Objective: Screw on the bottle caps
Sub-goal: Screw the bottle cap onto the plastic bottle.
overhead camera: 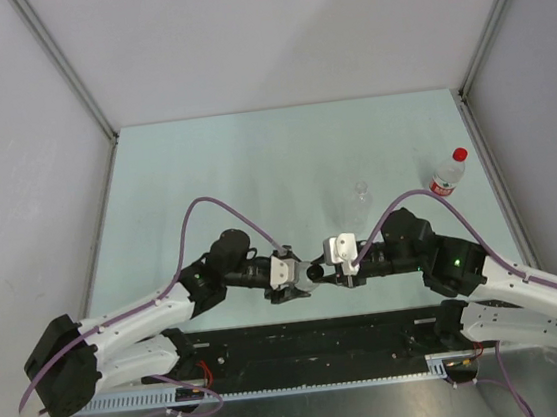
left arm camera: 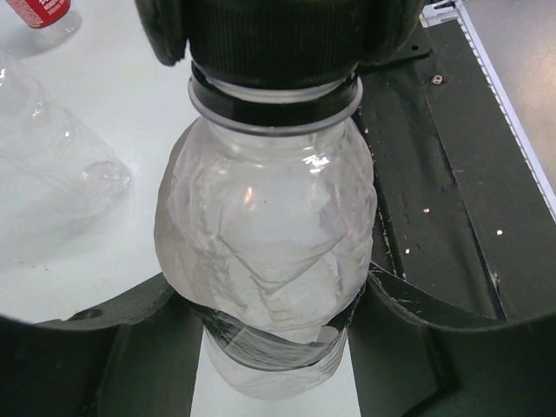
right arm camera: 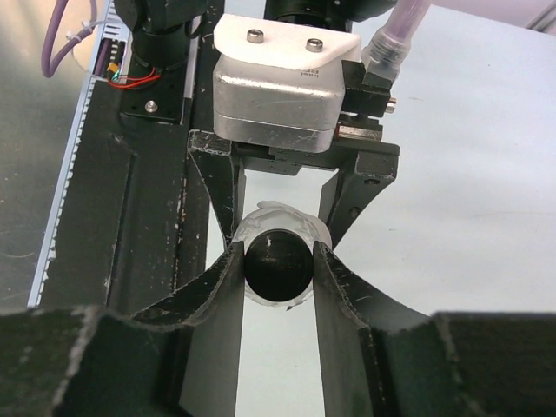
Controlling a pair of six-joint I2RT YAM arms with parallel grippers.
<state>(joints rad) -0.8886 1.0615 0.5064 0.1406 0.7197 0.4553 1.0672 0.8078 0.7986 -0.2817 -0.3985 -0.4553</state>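
The left gripper (overhead camera: 300, 279) is grasping a clear bottle (left arm camera: 265, 234) around its body and is holding it upright. The right gripper (right arm camera: 278, 265) is facing it, and its two fingers are pressing on the black cap (left arm camera: 274, 43), which is sitting on this bottle's neck. Beyond this bottle, to its right, a second clear bottle (overhead camera: 361, 194) is standing uncapped. Farther right, a labelled bottle (overhead camera: 449, 174) is wearing a red cap (overhead camera: 460, 155).

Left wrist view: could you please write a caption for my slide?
Left fingers hold a clear bottle while right fingers grip its black cap.
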